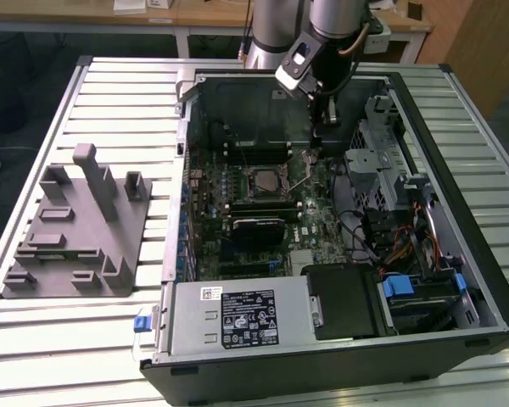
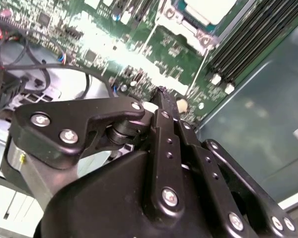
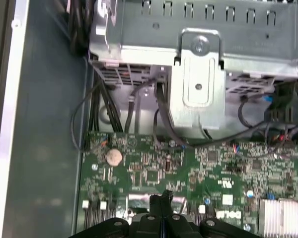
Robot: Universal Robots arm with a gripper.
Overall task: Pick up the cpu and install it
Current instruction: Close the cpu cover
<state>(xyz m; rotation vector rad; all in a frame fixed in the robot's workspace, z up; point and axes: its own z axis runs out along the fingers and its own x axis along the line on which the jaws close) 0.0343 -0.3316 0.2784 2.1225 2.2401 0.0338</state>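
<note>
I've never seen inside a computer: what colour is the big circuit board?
The circuit board is green, seen best in the first wrist view.

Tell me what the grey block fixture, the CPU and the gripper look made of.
The grey stepped block fixture is probably plastic: uniform dull matte grey, no glints.
The small square cpu has a metal top, shown by its pale silvery satin sheen.
The black gripper is likely painted or anodised metal: rigid semi-matte links joined by bright screws that look like steel.
</note>
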